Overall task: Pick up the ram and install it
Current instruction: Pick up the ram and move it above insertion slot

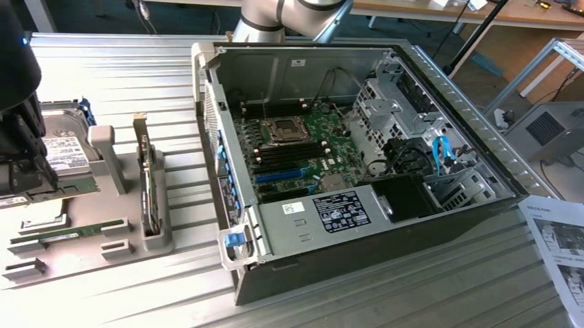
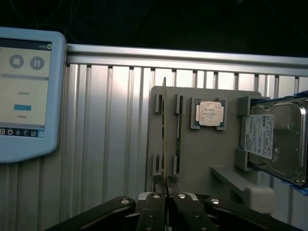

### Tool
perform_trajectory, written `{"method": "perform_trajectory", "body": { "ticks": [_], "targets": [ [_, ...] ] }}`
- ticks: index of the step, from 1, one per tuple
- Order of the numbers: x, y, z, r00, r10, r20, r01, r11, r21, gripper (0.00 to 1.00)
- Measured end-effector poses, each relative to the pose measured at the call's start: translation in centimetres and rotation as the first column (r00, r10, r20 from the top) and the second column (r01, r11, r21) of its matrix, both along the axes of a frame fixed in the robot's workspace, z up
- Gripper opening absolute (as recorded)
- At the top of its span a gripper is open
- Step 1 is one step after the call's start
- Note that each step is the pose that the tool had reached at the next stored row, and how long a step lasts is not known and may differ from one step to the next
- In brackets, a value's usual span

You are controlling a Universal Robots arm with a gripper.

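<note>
The pick is judged to be done, and the carry is the step in hand. In the wrist view the pincer [image 2: 165,196] is seen with its fingertips together on a thin board viewed edge-on, which is taken to be the ram [image 2: 164,125]. It is held up over the grey tray [image 2: 202,159]. A second stick [image 2: 178,139] is seated in a tray holder, next to the processor [image 2: 210,114], with the hard drive [image 2: 274,139] beyond. In the exterior view the tray is set on the bench [image 1: 119,68] at the exterior view's left, just beside the open case [image 1: 383,260].

Installation is not yet done. The black memory slots [image 1: 292,154] beside the socket [image 1: 284,126] appear unfilled. It is judged that the stick must be brought in line with one slot, edge down with the notch matched. It must then be pressed squarely, and tilt is to be avoided.

A stop and a pause symbol are made out on the tablet [image 2: 24,91], but its text cannot be read. The drive's white label, the black sticker [image 1: 338,208] on the case's metal cover and the printed sheet [image 1: 556,239] carry writing, none of it legible. No brand can be read.
</note>
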State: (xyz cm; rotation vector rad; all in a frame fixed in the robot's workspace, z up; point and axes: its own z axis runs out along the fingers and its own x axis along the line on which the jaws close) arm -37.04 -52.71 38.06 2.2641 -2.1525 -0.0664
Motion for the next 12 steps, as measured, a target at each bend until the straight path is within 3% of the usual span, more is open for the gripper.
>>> {"method": "perform_trajectory", "body": {
  "ticks": [12],
  "targets": [
    [2.7, -0.02, 0.86, 0.9999, 0.0, -0.0115, 0.0, 1.0, 0.0001, 0.12]
  ]
}}
